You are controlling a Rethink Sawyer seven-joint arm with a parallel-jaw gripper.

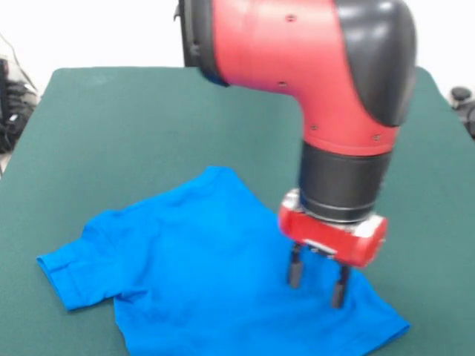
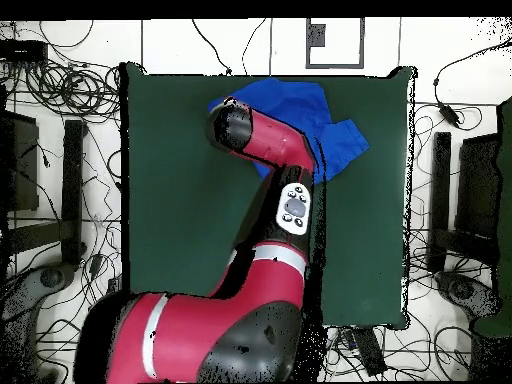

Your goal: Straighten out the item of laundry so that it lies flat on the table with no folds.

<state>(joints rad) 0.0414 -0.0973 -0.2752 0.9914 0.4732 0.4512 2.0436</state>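
End effector point(image 1: 318, 286) hung low over the blue T-shirt point(image 1: 200, 274), fingers point(image 1: 295, 267) spread with a clear gap, nothing pinched between them. Tips looked right at the fabric near the shirt's right side in the front view; couldn't tell if they actually touched it. Shirt lay on the green counter point(image 1: 111, 126) at the edge nearest the front camera, mostly spread but not flat: one sleeve stuck out left, a corner peaked toward the counter's middle, and shallow creases ran near the sleeve seam. Lower hem ran out of the front view. In the overhead view the arm point(image 2: 265, 140) covered much of the shirt point(image 2: 340, 140); blue showed either side of it at the counter's point(image 2: 170, 200) far edge.
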